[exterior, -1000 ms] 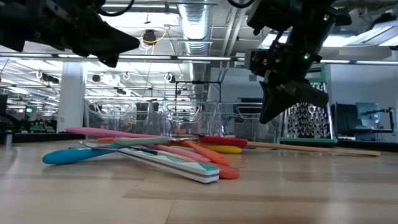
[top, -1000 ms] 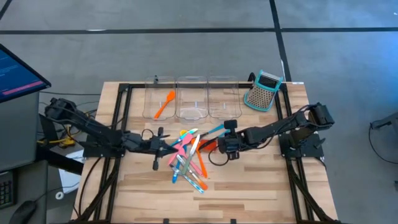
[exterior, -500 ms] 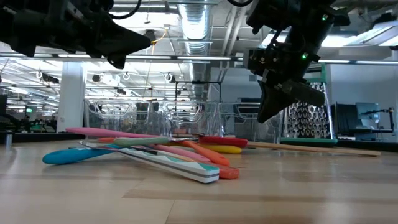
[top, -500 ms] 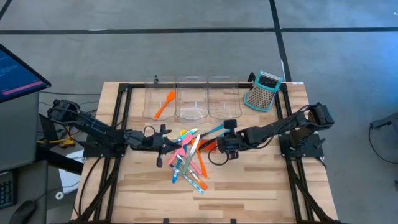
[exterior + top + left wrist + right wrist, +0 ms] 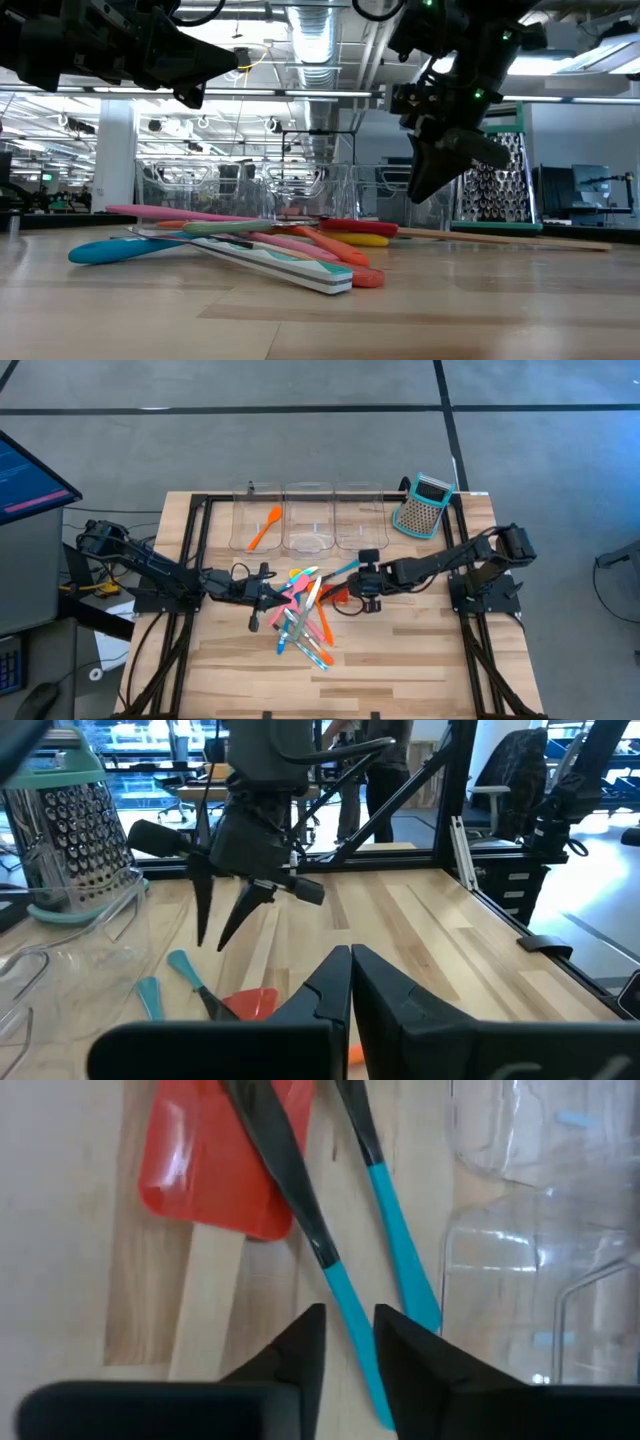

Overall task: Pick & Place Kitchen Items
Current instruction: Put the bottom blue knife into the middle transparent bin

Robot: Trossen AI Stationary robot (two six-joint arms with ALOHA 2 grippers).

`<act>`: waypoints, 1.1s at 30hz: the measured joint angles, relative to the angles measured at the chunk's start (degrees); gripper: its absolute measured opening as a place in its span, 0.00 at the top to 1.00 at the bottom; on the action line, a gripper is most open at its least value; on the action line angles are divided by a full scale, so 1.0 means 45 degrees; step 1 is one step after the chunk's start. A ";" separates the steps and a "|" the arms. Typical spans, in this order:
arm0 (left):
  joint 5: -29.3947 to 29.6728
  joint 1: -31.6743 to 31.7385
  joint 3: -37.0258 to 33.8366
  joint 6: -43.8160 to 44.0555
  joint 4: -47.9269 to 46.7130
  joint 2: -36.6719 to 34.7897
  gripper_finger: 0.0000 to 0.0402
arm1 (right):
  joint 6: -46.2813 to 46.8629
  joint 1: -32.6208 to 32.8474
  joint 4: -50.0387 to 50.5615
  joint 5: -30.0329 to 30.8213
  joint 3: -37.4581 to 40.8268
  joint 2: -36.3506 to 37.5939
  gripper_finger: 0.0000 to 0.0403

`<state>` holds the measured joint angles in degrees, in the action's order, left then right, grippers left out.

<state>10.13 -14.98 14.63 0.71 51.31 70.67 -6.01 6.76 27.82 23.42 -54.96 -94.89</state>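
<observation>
Several slim utensils lie in a crossed pile [image 5: 303, 612] at mid table, also in the low view [image 5: 250, 240]: pink, teal, blue, yellow, orange. A red spatula [image 5: 215, 1165] and two black-and-teal utensils [image 5: 345, 1305] lie at the pile's right. My right gripper [image 5: 348, 1330] hovers open above one teal handle, clear of the table in the low view [image 5: 420, 190]. My left gripper [image 5: 350, 955] is shut and empty, raised over the pile's left side [image 5: 272, 588]. An orange spatula [image 5: 264, 528] lies in the left bin.
Three clear bins [image 5: 308, 518] stand in a row at the table's far edge. A teal-and-grey box grater [image 5: 422, 506] stands at the far right. Bare wood shows along the near half of the table [image 5: 400, 650]. A black frame [image 5: 195, 540] runs around the table.
My left gripper has barely moved. My right gripper has gone a little toward the table's left and far edges, over the teal handles. The utensils have kept still.
</observation>
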 joint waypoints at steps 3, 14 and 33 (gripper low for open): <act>0.0000 0.0000 0.0001 0.0000 0.0000 0.0000 1.00 | -0.0001 -0.0345 -0.0011 -0.0812 0.0000 0.0000 0.73; 0.0000 -0.0005 0.0001 0.0000 -0.0004 0.0000 1.00 | -0.0101 -0.0804 -0.0983 -0.1219 0.1117 0.0000 0.67; 0.0005 -0.0005 0.0006 0.0000 -0.0009 0.0000 1.00 | -0.1254 -0.1804 -0.2542 -0.1562 0.1418 -0.0214 0.68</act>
<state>10.15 -15.00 14.66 0.71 51.27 70.67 -11.65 -1.36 16.39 16.39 -48.58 -95.86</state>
